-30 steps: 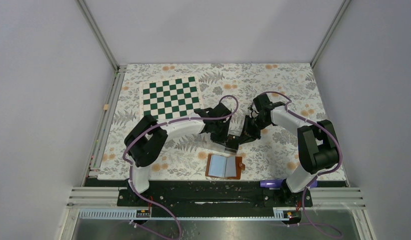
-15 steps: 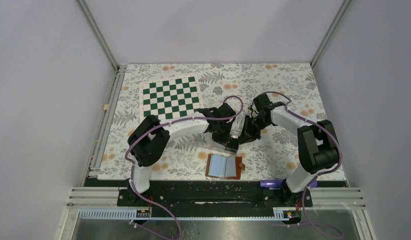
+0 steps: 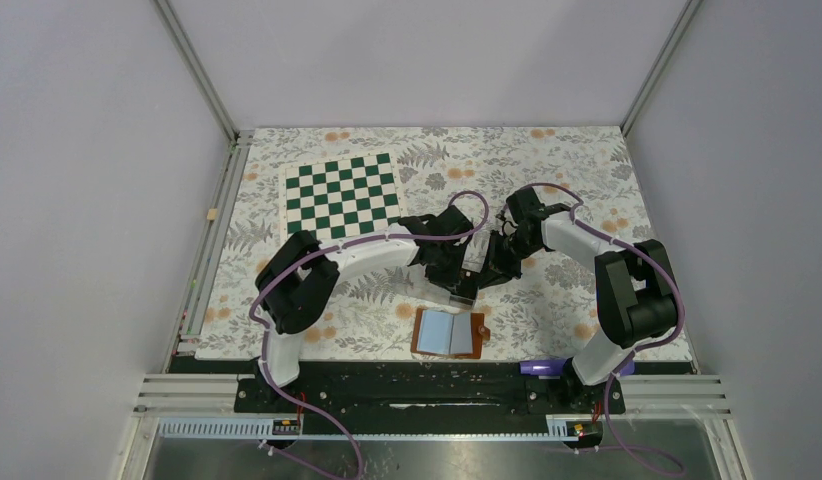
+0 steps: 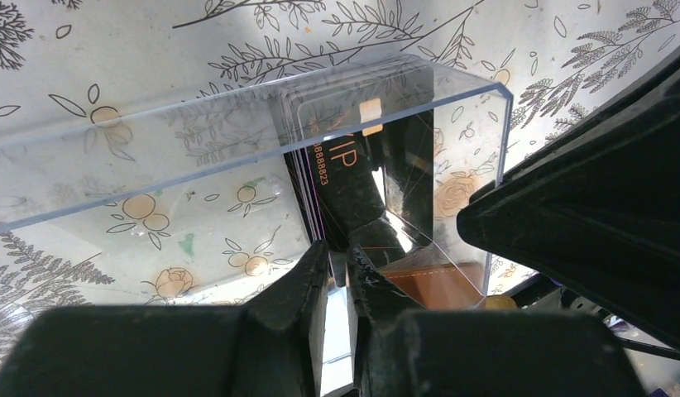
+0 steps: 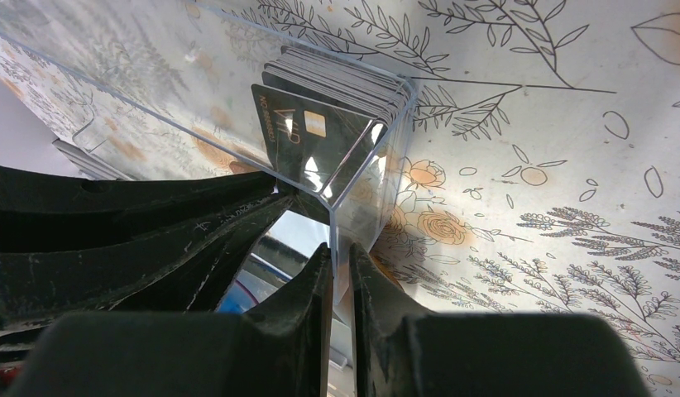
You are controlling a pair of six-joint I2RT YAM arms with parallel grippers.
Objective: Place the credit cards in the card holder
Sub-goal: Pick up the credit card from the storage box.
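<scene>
The credit cards (image 5: pixel 345 83) stand as a black stack inside a clear plastic box (image 4: pixel 196 149). One card (image 4: pixel 341 169) with orange print and a gold chip leans out of the stack towards my left gripper (image 4: pixel 338 248). Its jaws are a narrow slit apart at that card's lower corner; touch is unclear. My right gripper (image 5: pixel 341 251) is shut on the box's clear corner wall. In the top view both grippers, left (image 3: pixel 465 285) and right (image 3: pixel 487 278), meet at the box. The card holder (image 3: pixel 449 333) lies open just in front, blue-grey sleeves up.
A green-and-white chessboard (image 3: pixel 342 195) lies at the back left of the floral tablecloth (image 3: pixel 567 160). A purple object (image 3: pixel 542 367) sits by the right arm's base. Metal rails (image 3: pixel 212 240) run along the table's left edge.
The left arm's elbow and wrist have shifted slightly to the right. The left jaws have parted a little. The right arm, the box and the card holder stay where they were.
</scene>
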